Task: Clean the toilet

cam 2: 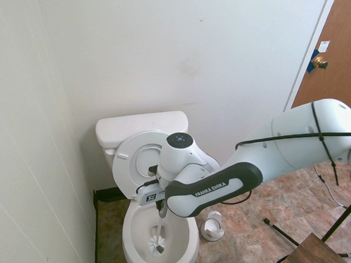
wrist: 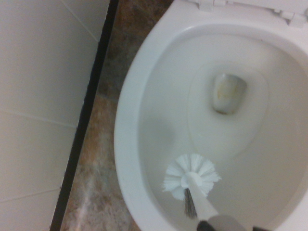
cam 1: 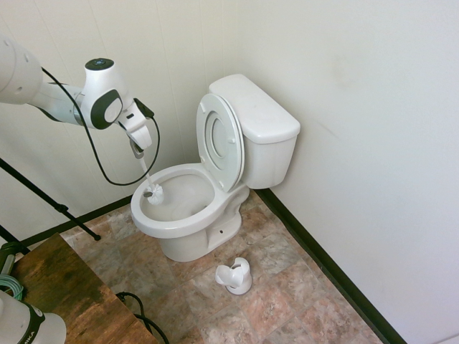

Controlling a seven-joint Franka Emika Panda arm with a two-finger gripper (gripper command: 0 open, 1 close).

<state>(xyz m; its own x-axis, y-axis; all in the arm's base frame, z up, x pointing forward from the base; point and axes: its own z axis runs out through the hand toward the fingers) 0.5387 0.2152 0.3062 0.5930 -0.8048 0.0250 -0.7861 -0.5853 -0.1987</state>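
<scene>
The white toilet (cam 1: pixel 188 228) stands in the corner with its seat and lid (cam 1: pixel 221 140) raised against the tank. My gripper (cam 1: pixel 138 151) hangs over the bowl's front rim, shut on the handle of a white toilet brush (cam 1: pixel 153 192). The bristle head (wrist: pixel 191 178) sits inside the bowl (wrist: pixel 144 130) against its front inner wall, away from the drain hole (wrist: pixel 229 92). In the second exterior view the brush (cam 2: pixel 157 244) points down from the gripper (cam 2: pixel 162 208) into the toilet (cam 2: pixel 134 229).
A small white brush holder (cam 1: pixel 234 276) lies on the tiled floor right of the toilet base. Walls close in behind and beside the toilet. A wooden tabletop (cam 1: pixel 61 290) is at the lower left, and a brown door (cam 2: pixel 332 56) stands further off.
</scene>
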